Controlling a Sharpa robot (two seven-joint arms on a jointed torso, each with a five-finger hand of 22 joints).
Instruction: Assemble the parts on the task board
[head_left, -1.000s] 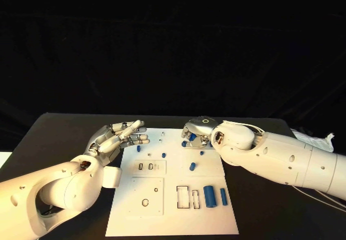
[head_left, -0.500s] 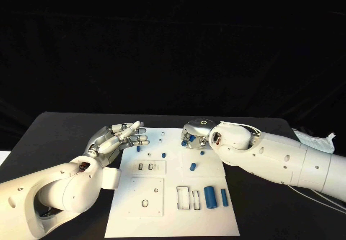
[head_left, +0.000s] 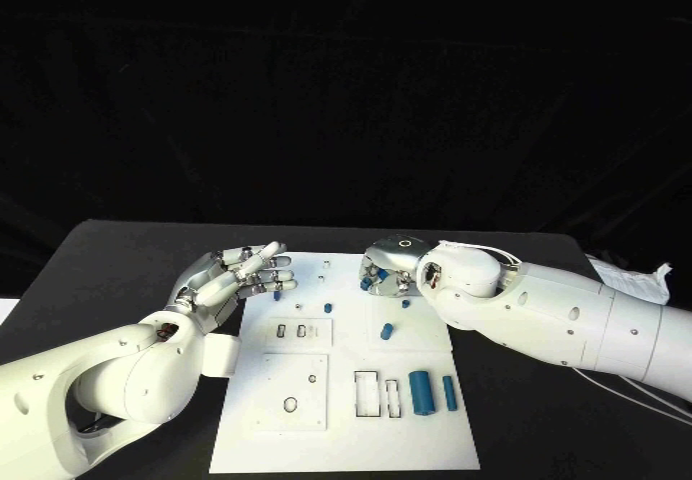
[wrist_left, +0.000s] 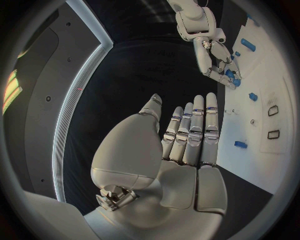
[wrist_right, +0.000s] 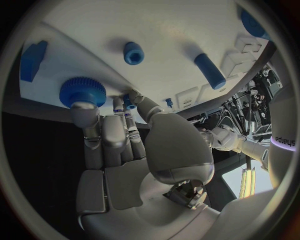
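A black table (head_left: 130, 270) fills the lower part of the head view, its far edge running straight across. Behind it hangs a dark curtain (head_left: 346, 110) with soft vertical folds. At the table's right edge lies a small crumpled white object (head_left: 635, 280), its nature unclear, with thin pale cables (head_left: 635, 395) trailing nearby.

The right hand (head_left: 387, 270) covers whatever small blue part (head_left: 382, 279) sits beneath its fingers (shape not discernible).
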